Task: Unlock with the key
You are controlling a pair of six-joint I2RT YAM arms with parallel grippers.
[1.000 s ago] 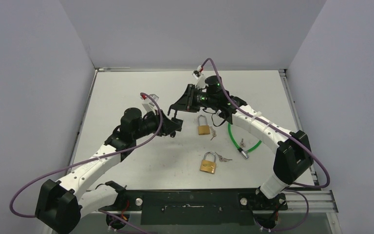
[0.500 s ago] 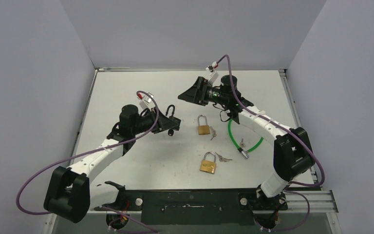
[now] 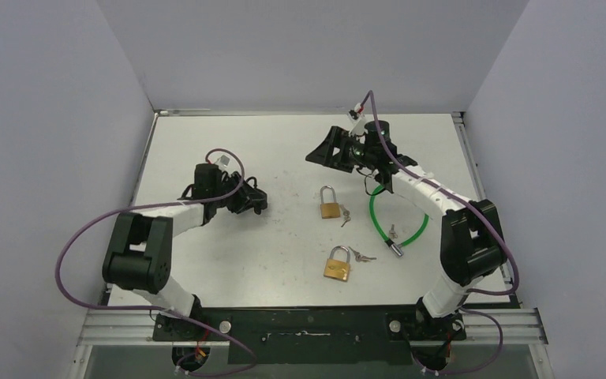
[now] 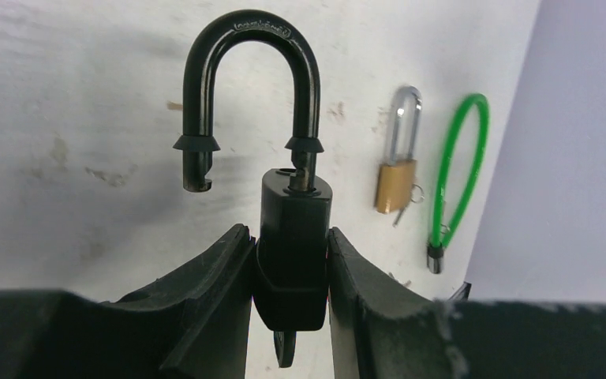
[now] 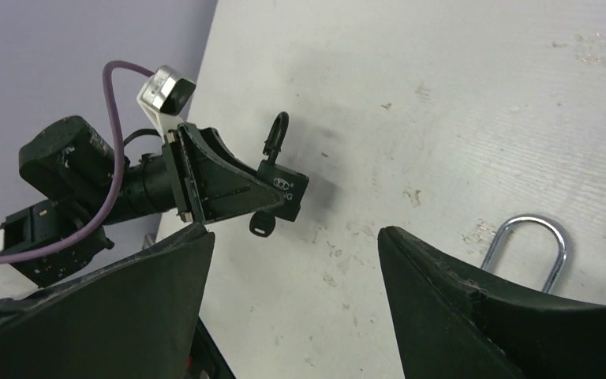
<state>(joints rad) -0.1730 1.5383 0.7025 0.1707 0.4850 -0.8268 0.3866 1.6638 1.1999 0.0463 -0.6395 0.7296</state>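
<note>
- Top external view: left claw sits low over the left-centre of the counter. Right claw is up near the far side, well apart from it.
- Left wrist view: left claw is clamped on the body of the black padlock, one finger on each flat side, body held at the fingertips and partly sticking out past them.
- Shackle points away from the claw. One leg is in the body; the other hangs free beside it, so the lock is open.
- Right wrist view: key hangs from the underside of the padlock body, just below the left claw's fingers.
- The padlock is held clear of the counter.
- Right claw: jaws spread wide, nothing between them, facing the held padlock from a distance.
- Two brass padlocks lie mid-counter, shackles closed, a small key beside each. Green cable lock lies to their right.
</note>
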